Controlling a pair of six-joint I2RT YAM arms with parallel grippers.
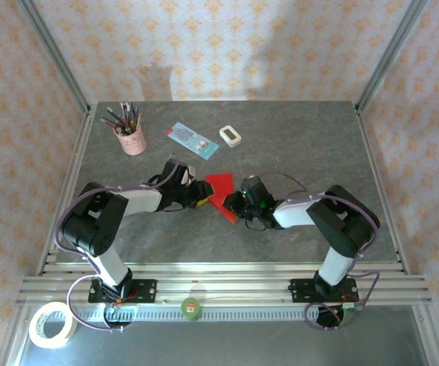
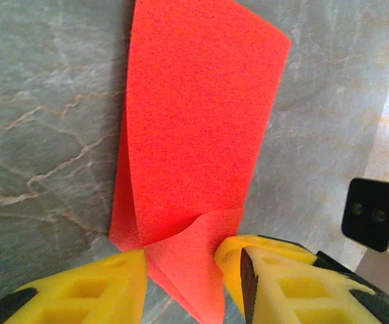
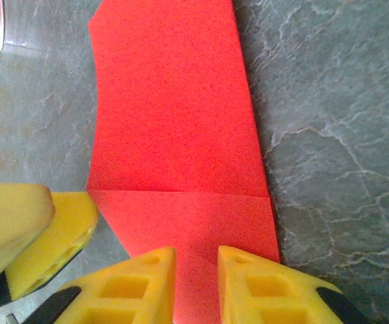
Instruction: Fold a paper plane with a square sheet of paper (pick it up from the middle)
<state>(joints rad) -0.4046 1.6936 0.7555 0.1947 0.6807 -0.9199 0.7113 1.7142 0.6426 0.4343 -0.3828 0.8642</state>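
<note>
The sheet of paper (image 1: 221,192) is plain bright red and unmarked. The worktop (image 1: 303,145) under it is grey with pale marble veining. The left tool (image 2: 181,263) and right tool (image 3: 196,263), on the paper, have bright yellow fingers backed with black. Beyond the paper are a pink cup (image 1: 132,141), a light blue card (image 1: 193,139) and a white block (image 1: 230,136). The walls (image 1: 227,46) are cream with an orange motif.
</note>
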